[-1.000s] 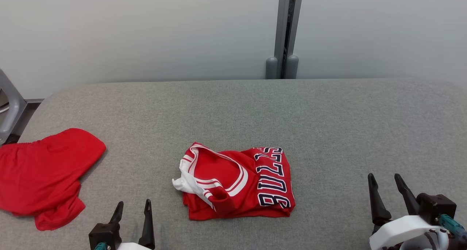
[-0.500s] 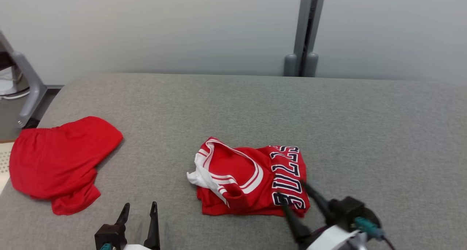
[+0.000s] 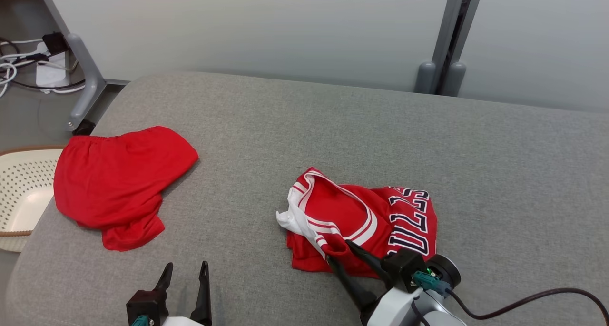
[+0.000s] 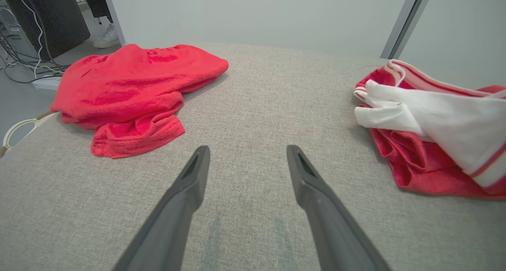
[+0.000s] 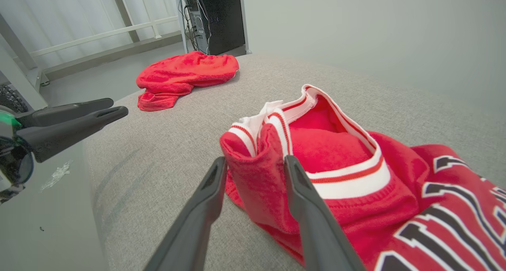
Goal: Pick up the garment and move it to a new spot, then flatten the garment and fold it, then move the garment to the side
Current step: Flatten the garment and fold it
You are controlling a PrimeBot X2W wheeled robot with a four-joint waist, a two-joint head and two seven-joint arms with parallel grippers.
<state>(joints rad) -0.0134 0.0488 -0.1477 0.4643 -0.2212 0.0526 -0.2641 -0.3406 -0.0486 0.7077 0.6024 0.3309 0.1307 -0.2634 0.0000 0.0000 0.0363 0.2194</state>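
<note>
The garment (image 3: 361,221) is a red jersey with white striped trim and dark lettering, lying crumpled in the middle of the grey padded table (image 3: 333,126). My right gripper (image 3: 340,251) is at its near edge. In the right wrist view the right gripper (image 5: 255,162) stands open, with a raised fold of the jersey (image 5: 355,176) filling the space between its two fingers. My left gripper (image 3: 186,266) is open over bare table near the front edge. In the left wrist view the left gripper (image 4: 248,150) holds nothing, and the jersey (image 4: 427,120) lies to its right.
A second, plain red garment (image 3: 119,183) lies bunched at the table's left end. A white perforated basket (image 3: 24,192) sits on the floor beyond that end, with cables (image 3: 19,64) behind it. A grey post (image 3: 447,40) stands against the wall at the back.
The head camera has turned, shifting the whole picture right. My right gripper came in from the lower right to the jersey's near edge and now straddles a fold, fingers slightly narrower. The left gripper moved a little left, away from the jersey.
</note>
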